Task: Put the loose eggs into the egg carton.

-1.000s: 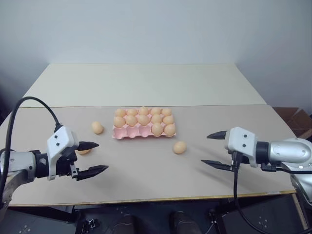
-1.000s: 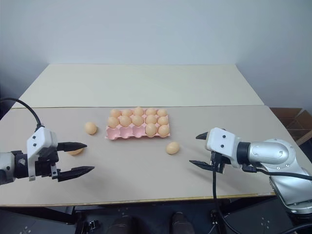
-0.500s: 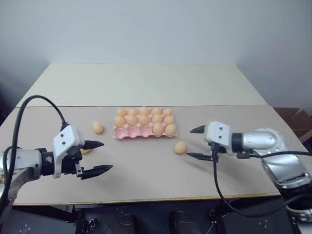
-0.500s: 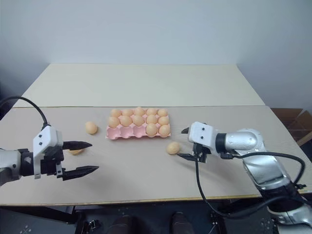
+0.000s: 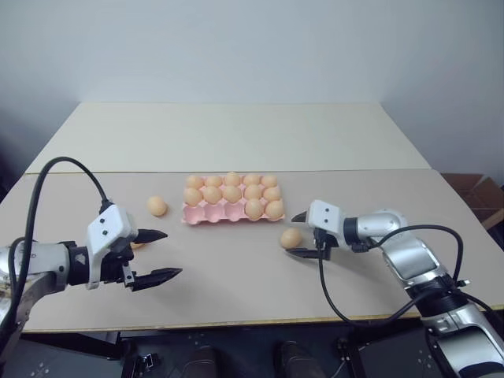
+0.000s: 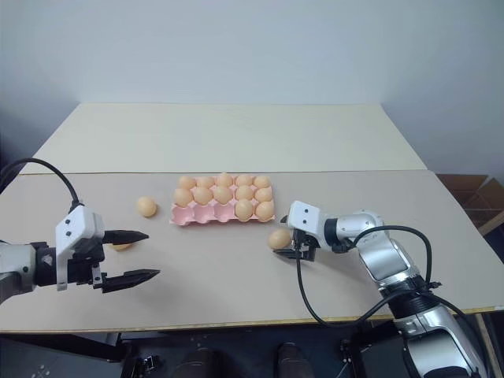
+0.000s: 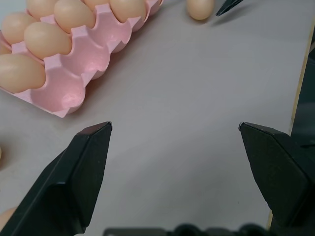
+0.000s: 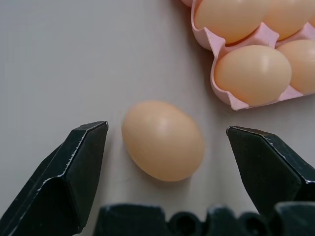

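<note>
Right wrist view: egg [image 8: 163, 140] seemingly diagonal.

no readable text, no labels, no numbers

One loose egg [image 5: 290, 237] lies right of the egg carton [image 5: 206, 213]

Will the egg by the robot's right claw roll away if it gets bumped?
Probably: the egg is smooth and rounded, lying loose on the flat table. It likely slips easily, so the open right gripper should close on both sides gently; eggs may crack.
</note>
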You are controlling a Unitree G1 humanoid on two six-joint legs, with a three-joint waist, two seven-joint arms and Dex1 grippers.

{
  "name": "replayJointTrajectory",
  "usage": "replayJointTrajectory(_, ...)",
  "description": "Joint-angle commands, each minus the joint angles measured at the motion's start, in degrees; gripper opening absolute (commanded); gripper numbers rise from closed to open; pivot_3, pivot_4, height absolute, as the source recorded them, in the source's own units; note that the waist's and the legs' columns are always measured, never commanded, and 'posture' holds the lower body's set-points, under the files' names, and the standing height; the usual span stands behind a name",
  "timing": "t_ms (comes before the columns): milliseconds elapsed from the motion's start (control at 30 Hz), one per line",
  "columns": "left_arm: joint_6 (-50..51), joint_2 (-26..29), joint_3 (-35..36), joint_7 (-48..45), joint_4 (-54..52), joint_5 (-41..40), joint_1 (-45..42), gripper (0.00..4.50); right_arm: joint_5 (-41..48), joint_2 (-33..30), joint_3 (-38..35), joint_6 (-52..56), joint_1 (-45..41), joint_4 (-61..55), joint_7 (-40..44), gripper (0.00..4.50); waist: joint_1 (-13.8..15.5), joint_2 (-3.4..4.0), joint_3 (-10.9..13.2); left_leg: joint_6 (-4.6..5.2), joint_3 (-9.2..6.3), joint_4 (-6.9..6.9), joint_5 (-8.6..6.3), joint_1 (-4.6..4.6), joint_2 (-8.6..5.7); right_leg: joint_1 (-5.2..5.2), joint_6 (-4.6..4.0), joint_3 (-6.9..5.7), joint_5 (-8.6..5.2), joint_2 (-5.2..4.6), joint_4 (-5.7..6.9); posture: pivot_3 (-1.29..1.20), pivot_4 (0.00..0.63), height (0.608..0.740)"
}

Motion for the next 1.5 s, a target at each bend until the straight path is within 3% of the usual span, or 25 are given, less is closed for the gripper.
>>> replayJointTrajectory(33, 0.9, -0.7, 2.0, 1.6, -2.2, -1.3, -0.2, 4.50, 0.1, 0.6, -0.6, -2.1, -1.6, 0.3, 0.9, 4.46, 0.0, 0.00, 0.0, 0.00, 0.00, 0.00, 0.00, 0.01, 0.00, 0.01, 0.04, 0.00, 0.02, 0.00, 0.00, 0.00, 0.150, 0.740)
replayJointTrajectory(100, 1.2, -0.8, 2.0, 2.0, -2.6, -1.7, -0.3, 4.50, 0.1, 1.0, -0.6, -2.1, -1.9, 1.0, 1.2, 4.46, 0.0, 0.00, 0.0, 0.00, 0.00, 0.00, 0.00, 0.00, 0.01, 0.00, 0.06, 0.00, 0.04, 0.01, 0.00, 0.00, 0.150, 0.740)
replayJointTrajectory(200, 1.6, -0.6, 1.9, 3.0, -2.8, -1.1, -0.1, 4.50, -0.2, 1.3, -0.6, -3.1, -2.1, 2.3, 1.6, 3.89, 0.0, 0.00, 0.0, 0.00, 0.00, 0.00, 0.00, 0.00, 0.00, 0.01, 0.10, 0.00, 0.07, 0.00, -0.01, 0.00, 0.150, 0.740)
replayJointTrajectory(367, 1.6, -0.7, 1.8, 3.5, -3.0, -1.1, 0.2, 4.50, -1.8, 0.9, 0.0, -3.8, -1.3, 1.9, 2.0, 2.31, 0.0, 0.00, 0.0, 0.00, 0.00, 0.00, 0.00, 0.01, 0.01, 0.01, 0.09, 0.00, 0.07, 0.02, 0.00, 0.00, 0.150, 0.740)
replayJointTrajectory(800, 0.7, -0.5, 2.1, 2.7, -0.9, -0.1, 0.7, 4.50, -0.4, -0.2, -5.3, 1.0, -4.5, -8.1, -1.4, 2.31, -0.2, 0.00, 0.0, 0.00, 0.00, 0.00, 0.00, 0.00, 0.01, 0.00, 0.09, 0.00, 0.07, 0.01, 0.00, 0.00, 0.150, 0.740)
replayJointTrajectory(1000, 0.2, -0.8, 1.5, 3.0, -0.7, 2.3, 3.6, 4.50, -1.8, 9.3, -2.1, 2.5, -12.2, -6.4, -6.4, 2.31, -0.8, 0.01, 0.0, 0.00, 0.01, -0.03, 0.00, 0.15, 0.17, -0.02, 0.02, 0.04, 0.10, 0.21, 0.08, 0.00, 0.150, 0.740)
replayJointTrajectory(1100, 1.4, -2.6, 4.2, 3.2, -2.1, -1.0, 3.7, 4.50, -4.2, 13.4, 0.9, 0.0, -14.4, -1.9, -7.8, 2.31, -0.3, 0.01, 0.0, 0.00, 0.00, -0.05, 0.00, 0.10, 0.17, -0.02, 0.00, 0.01, 0.12, 0.18, 0.08, 0.00, 0.150, 0.740)
replayJointTrajectory(1267, 2.3, -2.0, 6.4, 3.2, -4.0, 0.1, 7.0, 4.50, -6.8, 19.2, 3.5, -3.5, -17.8, 8.0, -10.8, 2.31, -0.2, -0.01, 0.0, -0.01, 0.05, -0.03, 0.00, -0.02, 0.03, -0.04, -0.05, 0.00, 0.15, -0.01, -0.01, 0.00, 0.150, 0.740)
replayJointTrajectory(1500, 3.6, -2.5, 9.1, 3.8, -6.2, -0.8, 10.5, 4.50, -7.1, 22.2, 3.7, -5.4, -20.1, 14.5, -10.7, 2.31, -0.2, -0.01, 0.0, -0.01, 0.02, -0.03, 0.00, -0.01, 0.11, -0.06, -0.08, -0.05, 0.16, 0.06, 0.03, 0.00, 0.150, 0.740)
